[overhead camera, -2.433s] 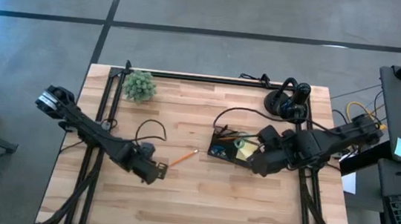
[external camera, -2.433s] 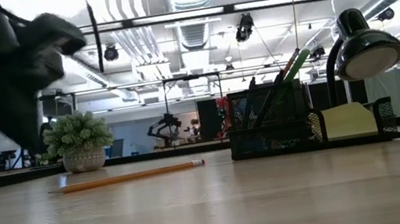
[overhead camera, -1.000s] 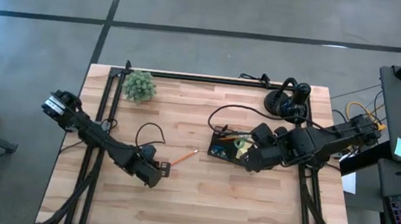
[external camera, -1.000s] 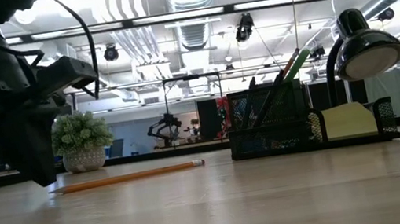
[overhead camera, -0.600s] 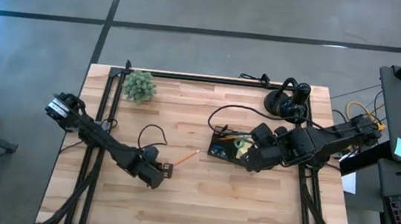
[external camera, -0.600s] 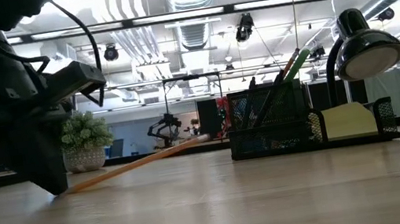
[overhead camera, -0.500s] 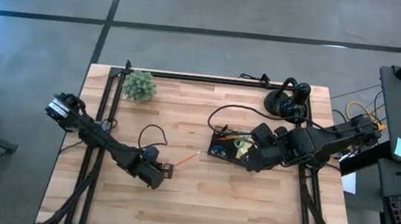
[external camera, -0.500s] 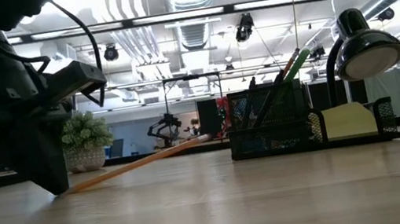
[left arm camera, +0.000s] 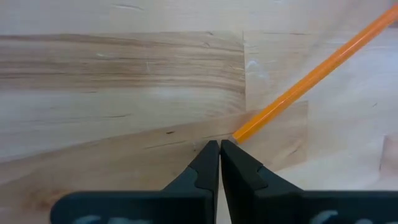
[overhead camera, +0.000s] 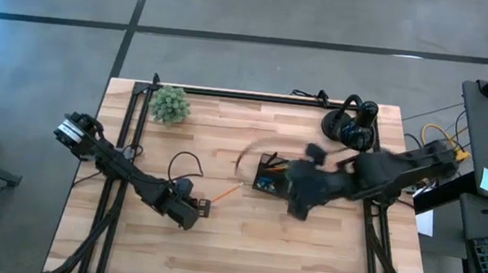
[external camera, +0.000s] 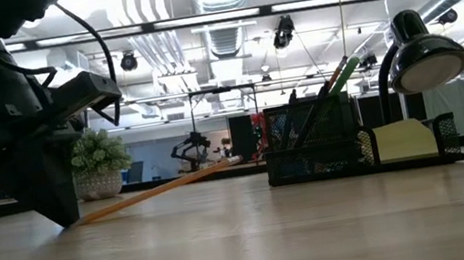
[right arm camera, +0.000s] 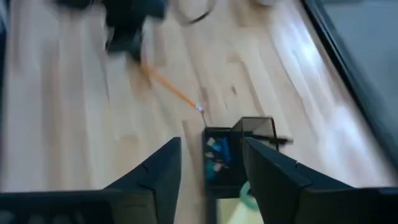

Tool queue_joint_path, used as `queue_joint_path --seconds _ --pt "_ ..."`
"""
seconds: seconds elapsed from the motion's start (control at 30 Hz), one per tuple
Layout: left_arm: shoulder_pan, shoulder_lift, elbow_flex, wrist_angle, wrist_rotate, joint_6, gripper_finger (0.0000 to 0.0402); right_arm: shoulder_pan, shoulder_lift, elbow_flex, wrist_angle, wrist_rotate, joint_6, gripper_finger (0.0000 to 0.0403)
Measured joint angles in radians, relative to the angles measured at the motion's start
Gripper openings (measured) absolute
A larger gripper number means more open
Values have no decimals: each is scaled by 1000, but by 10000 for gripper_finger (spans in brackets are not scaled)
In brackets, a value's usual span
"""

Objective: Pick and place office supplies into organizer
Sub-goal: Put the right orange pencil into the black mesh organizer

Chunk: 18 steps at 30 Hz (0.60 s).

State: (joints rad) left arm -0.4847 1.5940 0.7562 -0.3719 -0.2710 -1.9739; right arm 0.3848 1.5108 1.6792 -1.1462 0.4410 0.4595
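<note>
An orange pencil (overhead camera: 227,190) lies slantwise left of the black organizer (overhead camera: 271,178). Its near end is on the wood and its eraser end (external camera: 235,159) is raised. My left gripper (left arm camera: 219,144) is shut, its tips down on the table at the pencil's near end. My right gripper (right arm camera: 211,155) hovers open above the organizer (right arm camera: 224,155), nothing between its fingers. The organizer (external camera: 355,148) holds upright pens, something green and a yellow pad (external camera: 404,139). My left gripper meets the pencil's near end (left arm camera: 239,133) with its shut fingertips, coming steeply from above. The very end is hidden behind the fingertips, so pinched or pressed I cannot tell. That end stays on the table while the rest slants upward, clear of the wood.
A small green plant (overhead camera: 170,104) stands at the far left of the table. A black desk lamp (overhead camera: 351,125) stands at the far right, behind the organizer. A black cable (overhead camera: 182,159) loops beside my left arm. Bare wood fills the near half.
My left gripper has come down onto the pencil's near end. The pencil, flat on the table a second ago, has tipped: its eraser end rose while the near end stayed down. My right gripper has risen and rolled above the organizer, still open.
</note>
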Motion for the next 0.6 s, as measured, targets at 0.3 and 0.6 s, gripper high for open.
queue_joint_path --seconds 0.3,0.6 --pt "-1 0 -9 7 1 -3 0 -193 279 85 -31 -278 -418 190" --pt "-1 2 -11 6 -6 -11 0 -278 493 202 -69 -283 -701 200"
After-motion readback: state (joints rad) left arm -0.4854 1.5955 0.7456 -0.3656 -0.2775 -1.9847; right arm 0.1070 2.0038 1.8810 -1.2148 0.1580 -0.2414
